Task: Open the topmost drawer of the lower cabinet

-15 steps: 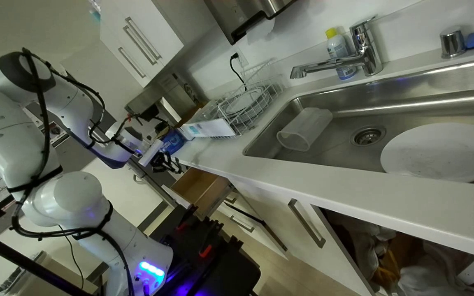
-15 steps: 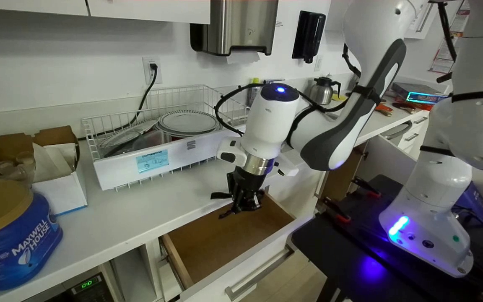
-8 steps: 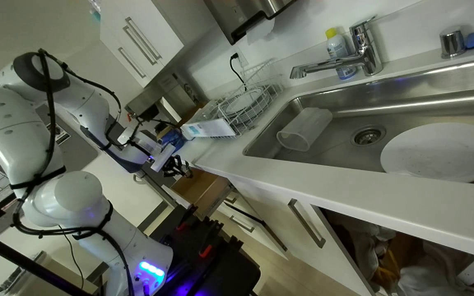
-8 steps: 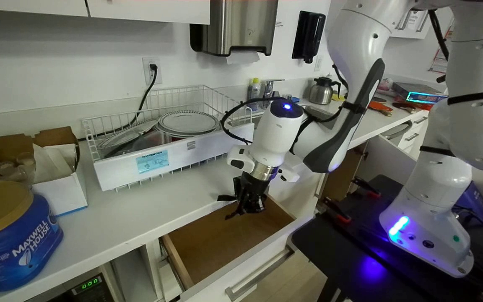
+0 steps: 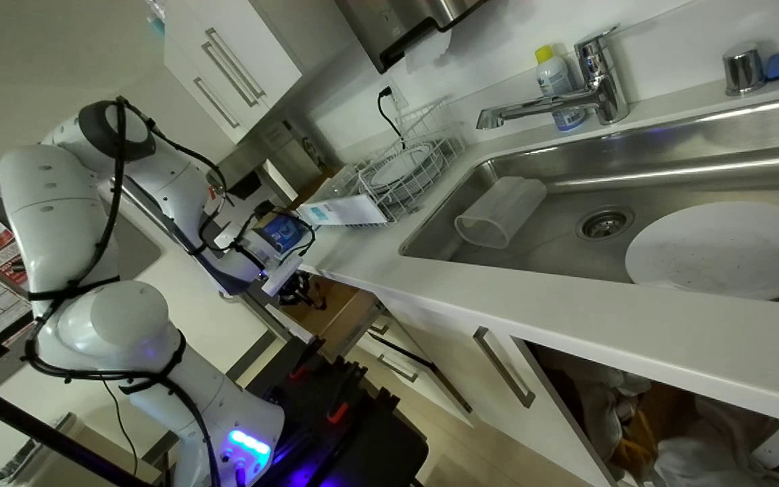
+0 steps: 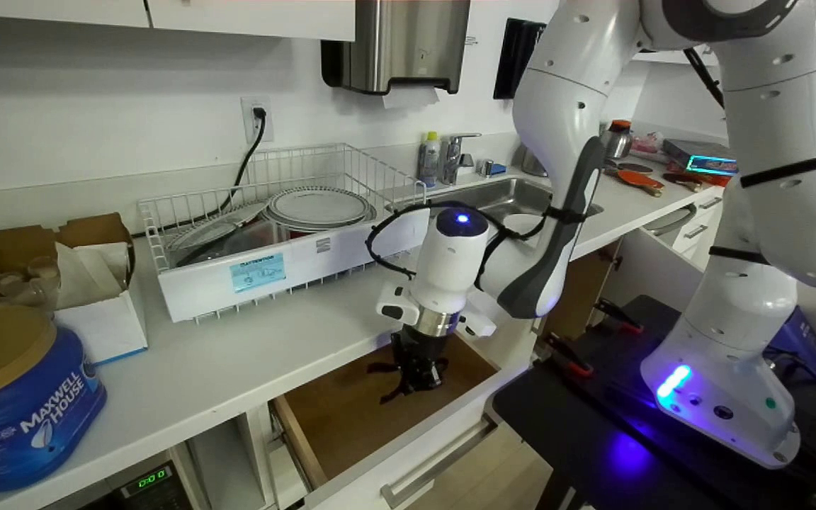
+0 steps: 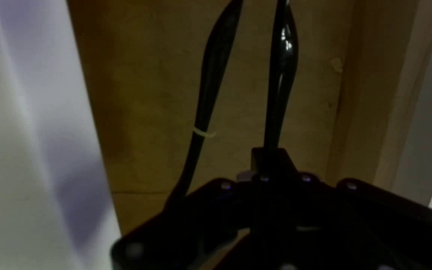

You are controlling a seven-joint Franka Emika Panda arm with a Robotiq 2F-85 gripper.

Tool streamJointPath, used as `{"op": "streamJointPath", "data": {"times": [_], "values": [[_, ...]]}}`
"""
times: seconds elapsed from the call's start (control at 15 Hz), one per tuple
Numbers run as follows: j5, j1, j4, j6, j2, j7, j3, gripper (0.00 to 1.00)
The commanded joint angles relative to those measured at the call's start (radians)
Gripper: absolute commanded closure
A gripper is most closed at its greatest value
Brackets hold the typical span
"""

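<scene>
The topmost drawer (image 6: 330, 435) stands pulled out, with its wood-brown inside showing in both exterior views (image 5: 352, 318). Its bar handle (image 6: 440, 462) is on the white front. It belongs to the white lower cabinet (image 5: 423, 389). My gripper (image 6: 418, 372) points down into the drawer opening, apart from the handle; it also shows in an exterior view (image 5: 308, 294). In the dark wrist view its fingertips (image 7: 270, 157) are together on a black utensil (image 7: 283, 56) with two long slim arms. The utensil's ends are cut off by the frame. The drawer bottom (image 7: 156, 93) lies beneath.
The countertop edge (image 6: 238, 404) runs beside the drawer. On it stand a dish rack (image 6: 259, 276), a blue coffee tub (image 6: 25, 418) and a white box (image 6: 103, 319). A steel sink (image 5: 565, 250) holds a clear container and a white plate. The black robot stand (image 6: 557, 425) is close to the drawer front.
My gripper has moved down from counter height into the drawer opening, with the black utensil moving along with it. The arm has swung and bent over. The drawer has not moved.
</scene>
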Motion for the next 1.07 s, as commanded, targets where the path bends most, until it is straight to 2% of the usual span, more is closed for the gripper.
{"op": "streamJointPath", "data": {"times": [0.0, 0.07, 0.13, 0.2, 0.33, 0.6, 0.87, 1.0], "values": [[-0.013, 0.039, 0.069, 0.027, 0.083, 0.03, -0.027, 0.98], [-0.013, 0.047, 0.083, 0.027, 0.099, 0.033, -0.029, 0.98], [-0.015, 0.059, 0.096, 0.028, 0.112, 0.041, -0.035, 0.89], [-0.018, 0.075, 0.107, 0.029, 0.12, 0.052, -0.046, 0.67], [-0.021, 0.108, 0.119, 0.03, 0.119, 0.077, -0.066, 0.63], [-0.025, 0.168, 0.104, 0.004, 0.064, 0.112, -0.093, 0.34], [-0.01, 0.188, 0.042, -0.038, -0.035, 0.117, -0.085, 0.04], [-0.01, 0.194, 0.0, -0.058, -0.104, 0.121, -0.083, 0.0]]}}
